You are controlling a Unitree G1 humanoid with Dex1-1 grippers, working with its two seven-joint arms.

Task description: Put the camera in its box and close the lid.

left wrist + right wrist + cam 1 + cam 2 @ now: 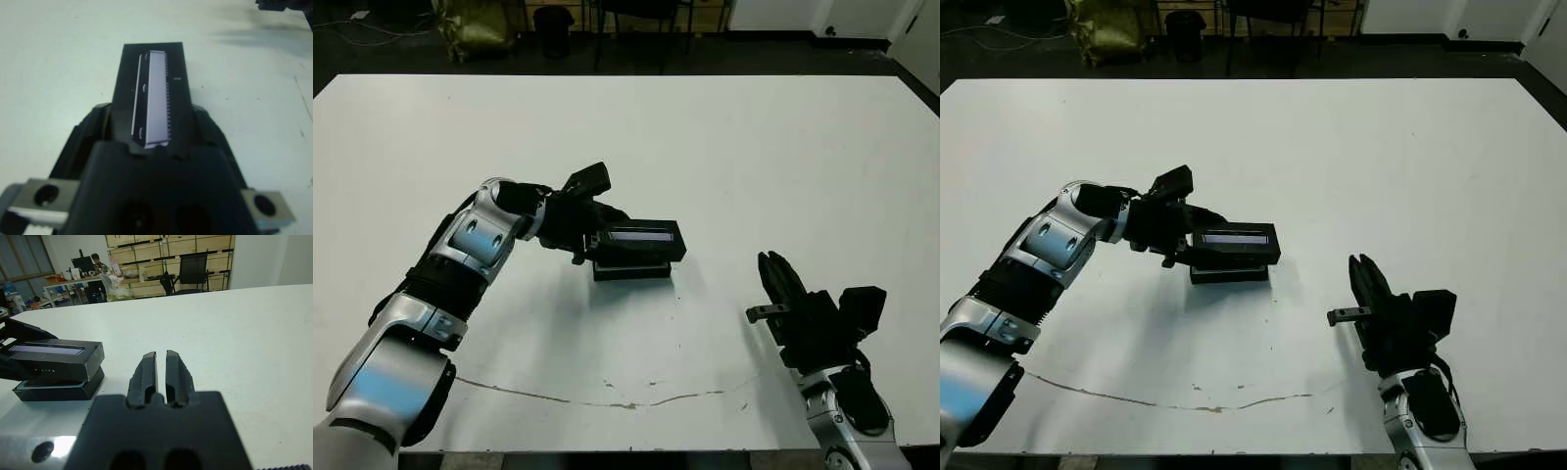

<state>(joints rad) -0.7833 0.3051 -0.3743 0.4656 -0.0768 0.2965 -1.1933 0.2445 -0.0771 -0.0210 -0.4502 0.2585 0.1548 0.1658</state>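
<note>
White table (783, 157): lid (638, 239) over box (631, 270).

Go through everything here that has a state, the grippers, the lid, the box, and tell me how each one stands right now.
Flat black lid with the glossy grey strip: held by the left gripper, sitting askew above the box, not closed.
Shallow black box: on the white table, under the lid, inside hidden.
Left gripper: shut on the lid.
Right gripper: shut, holding nothing, apart from the box.
Camera: not visible.

Black lid (636, 238) with glossy grey strip over black box (631, 270); white table (754, 157) marked by a thin dark line; black fingers (145, 374).
</note>
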